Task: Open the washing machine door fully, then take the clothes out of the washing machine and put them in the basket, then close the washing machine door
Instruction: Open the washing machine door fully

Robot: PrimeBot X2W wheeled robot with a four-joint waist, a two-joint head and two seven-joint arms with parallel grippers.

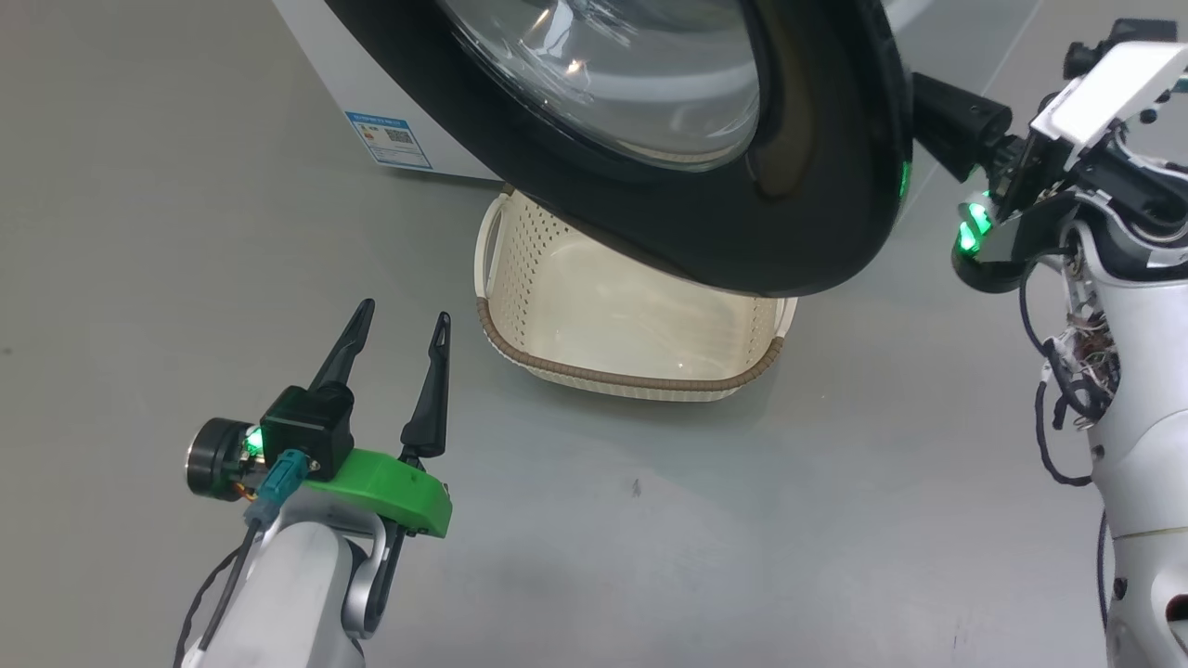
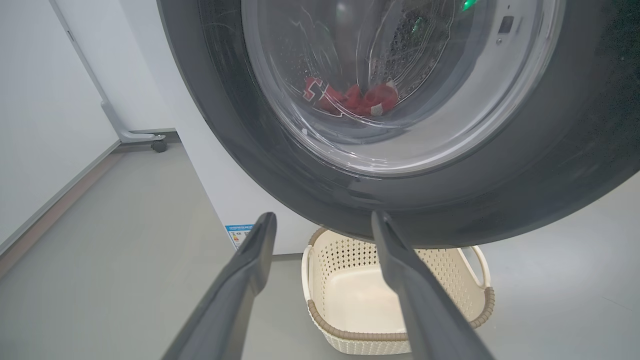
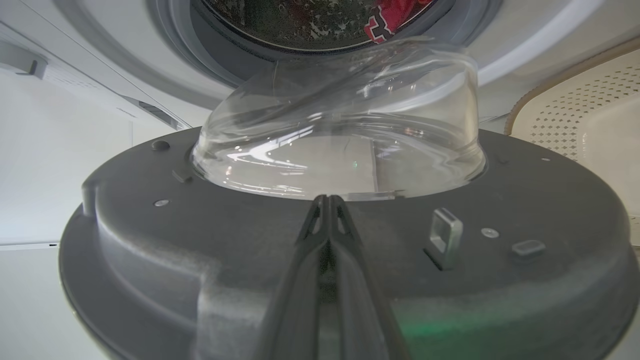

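The washing machine door (image 1: 817, 186) stands partly open, its glossy black ring over the far part of the basket (image 1: 640, 376). My left gripper (image 1: 401, 320) is open and holds nothing; it hovers over the floor left of the basket, below the door (image 2: 250, 150). Through the glass, red clothes (image 2: 350, 97) lie in the steel drum. My right gripper (image 3: 327, 199) is shut, and its fingers lie against the door's black inner side (image 3: 175, 240), tips at the base of the glass bowl. The clothes (image 3: 395, 15) show in the washing machine (image 3: 125, 60) opening beyond.
The cream basket (image 2: 350, 335) stands empty on the grey floor in front of the white washing machine (image 1: 316, 56). My right arm (image 1: 1021, 158) reaches in behind the door's right edge. A wheeled stand foot (image 2: 145, 137) sits by the left wall.
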